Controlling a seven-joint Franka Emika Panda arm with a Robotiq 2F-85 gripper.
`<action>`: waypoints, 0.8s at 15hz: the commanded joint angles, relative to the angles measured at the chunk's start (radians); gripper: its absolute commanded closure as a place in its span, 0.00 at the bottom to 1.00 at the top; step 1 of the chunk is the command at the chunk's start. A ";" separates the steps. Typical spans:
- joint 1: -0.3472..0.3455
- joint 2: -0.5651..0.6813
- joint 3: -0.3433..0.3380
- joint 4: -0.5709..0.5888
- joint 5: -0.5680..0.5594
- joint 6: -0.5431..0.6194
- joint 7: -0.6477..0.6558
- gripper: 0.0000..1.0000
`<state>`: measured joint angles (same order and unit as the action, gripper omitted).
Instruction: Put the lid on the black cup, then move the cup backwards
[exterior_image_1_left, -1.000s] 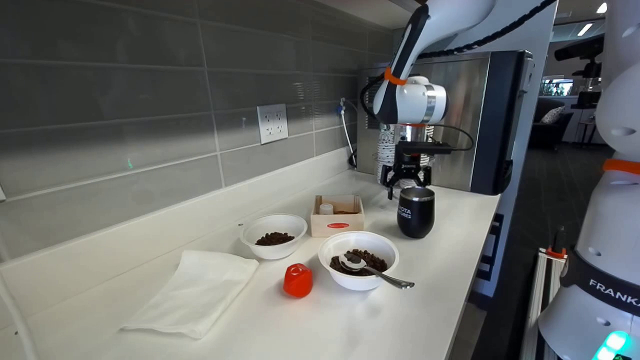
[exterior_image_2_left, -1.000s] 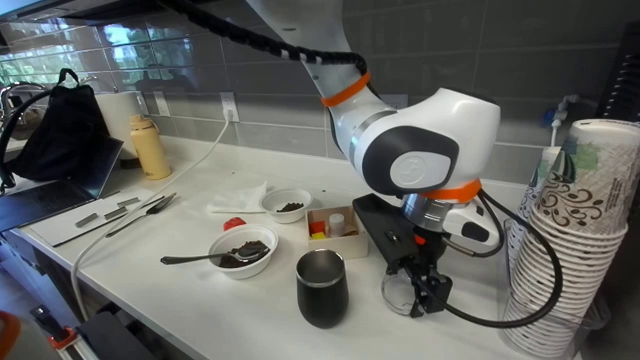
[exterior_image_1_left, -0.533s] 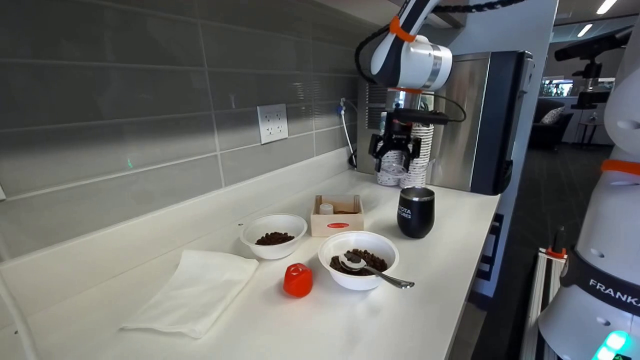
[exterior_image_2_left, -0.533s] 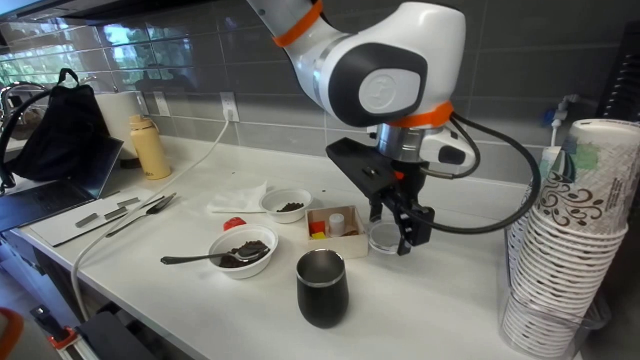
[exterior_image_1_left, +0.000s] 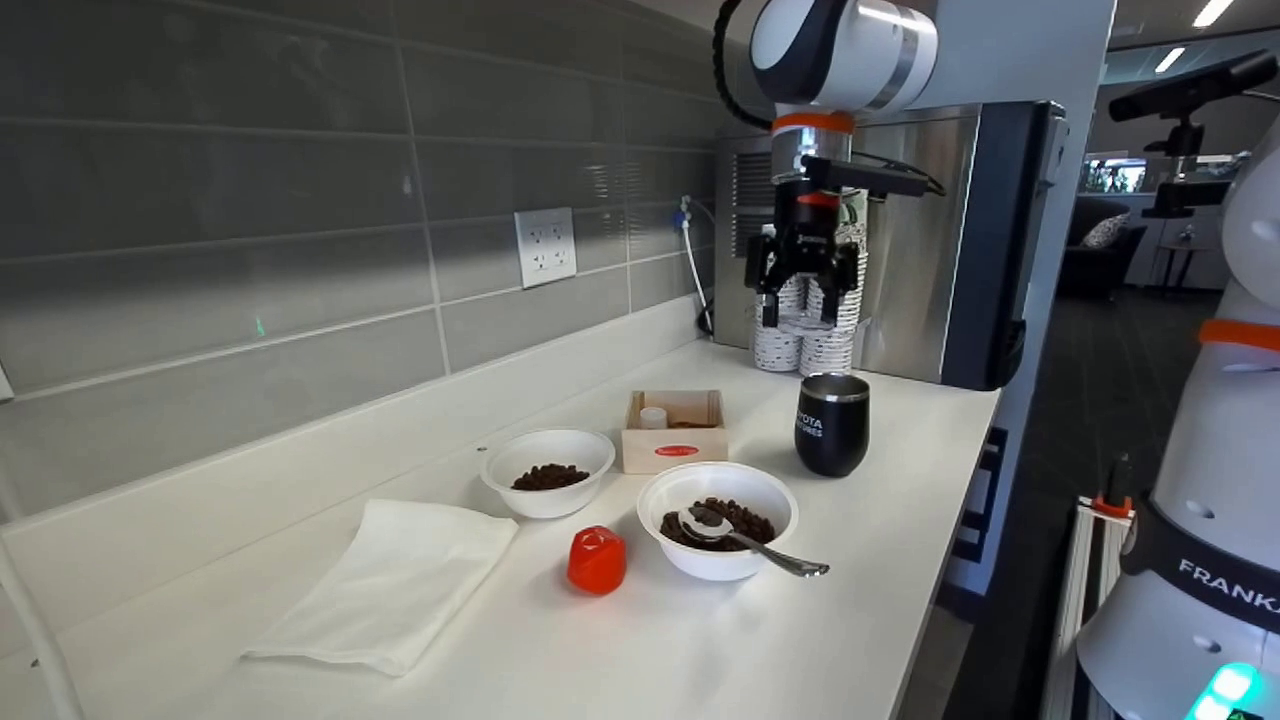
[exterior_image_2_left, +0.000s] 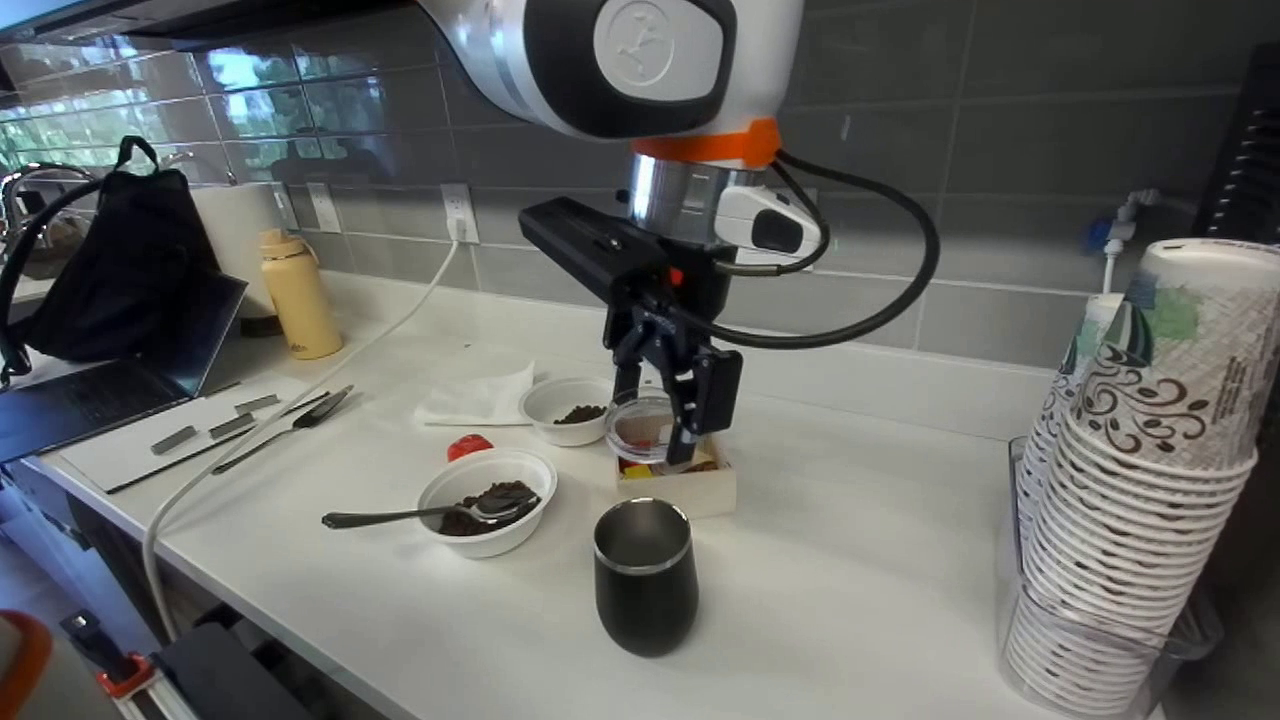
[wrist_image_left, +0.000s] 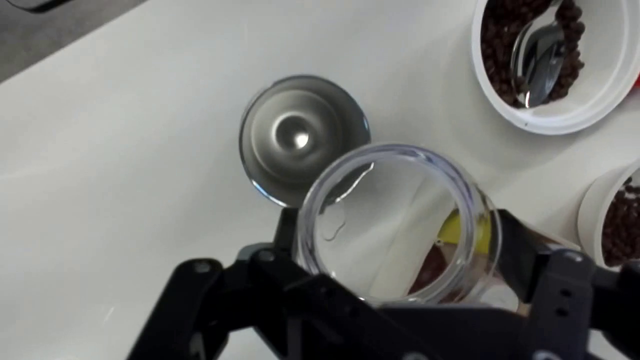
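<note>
Black cup (exterior_image_2_left: 646, 605) stands near bowl (exterior_image_1_left: 715, 566) and box (exterior_image_2_left: 690, 493); end effector (exterior_image_1_left: 800, 312) grips clear lid (wrist_image_left: 392, 225).

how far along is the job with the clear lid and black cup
Done: the clear lid is picked up, held in the gripper.
In hand: getting it onto the black cup; in the wrist view the lid overlaps only part of the cup's open mouth.
Left: the cup stands uncovered, so seat the lid, then move the cup backwards.

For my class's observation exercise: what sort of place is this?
Probably an office kitchenette: stacked patterned cups and a tiled wall suggest a shared kitchen, and the laptop hints at a workplace.
</note>
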<state>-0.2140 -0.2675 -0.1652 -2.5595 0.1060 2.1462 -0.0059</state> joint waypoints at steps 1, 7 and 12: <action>-0.011 -0.095 0.007 -0.078 -0.073 -0.050 0.062 0.33; -0.043 -0.075 -0.013 -0.141 -0.119 0.041 0.091 0.33; -0.046 -0.041 -0.030 -0.156 -0.100 0.145 0.073 0.33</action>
<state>-0.2572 -0.3166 -0.1878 -2.7022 0.0140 2.2328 0.0610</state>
